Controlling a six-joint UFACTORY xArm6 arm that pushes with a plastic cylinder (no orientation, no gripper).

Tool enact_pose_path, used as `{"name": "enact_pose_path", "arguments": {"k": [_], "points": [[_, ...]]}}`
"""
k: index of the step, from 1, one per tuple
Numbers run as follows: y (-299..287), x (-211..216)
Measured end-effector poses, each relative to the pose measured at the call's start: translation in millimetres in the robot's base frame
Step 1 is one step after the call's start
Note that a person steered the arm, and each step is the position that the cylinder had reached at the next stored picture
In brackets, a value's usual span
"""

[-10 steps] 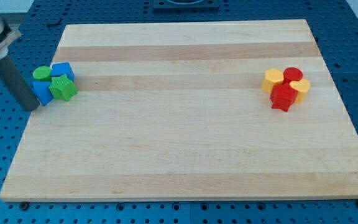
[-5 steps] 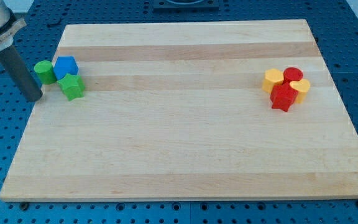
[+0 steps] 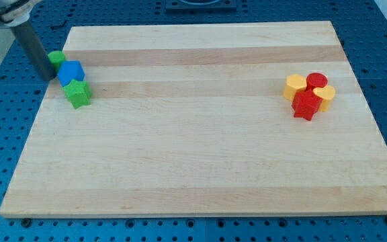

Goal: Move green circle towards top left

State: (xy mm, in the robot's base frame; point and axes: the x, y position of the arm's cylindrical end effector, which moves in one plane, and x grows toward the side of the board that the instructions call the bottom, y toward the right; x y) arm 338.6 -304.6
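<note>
Rod: dark and straight, it slants down from the view's top left corner, crossing the blue pegboard base (image 3: 5,134) toward the left edge of the wooden board (image 3: 200,154).
My tip (image 3: 48,76): sits at the board's left edge, touching or very nearly touching the green circle on that block's left side; it has no jaws, so it grips nothing and only presses sideways.
Green circle (image 3: 58,58): stands near the board's top left corner, close to the left edge, partly hidden behind the rod, so only its right part shows.
Blue block (image 3: 71,71): just below and right of the green circle, seemingly touching it, though the contact is hard to judge at this size; its shape looks like a cube with a slanted top.
Green star (image 3: 78,93): directly below the blue block and touching it, the lowest of the three left-hand blocks.
Board middle: bare pale wood with lengthwise grain bands between the two groups, which lie well apart.
Yellow block (image 3: 295,86): the leftmost piece of the right-hand cluster, six-sided, a hexagon.
Red star (image 3: 306,105): at the view's bottom of that cluster, touching the yellow block above it.
Red circle (image 3: 316,80): at the cluster's top, behind the others.
Yellow heart (image 3: 326,95): the rightmost piece, pressed against the red star and the red circle.
</note>
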Motion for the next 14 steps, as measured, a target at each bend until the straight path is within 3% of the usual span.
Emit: {"name": "enact_pose_path", "arguments": {"k": [4, 6, 8, 10, 12, 14], "points": [[-0.5, -37.1], [0.5, -124.1], [-0.3, -123.3], [-0.3, -67.7], [6.8, -45.5], [15.2, -82.3]]}}
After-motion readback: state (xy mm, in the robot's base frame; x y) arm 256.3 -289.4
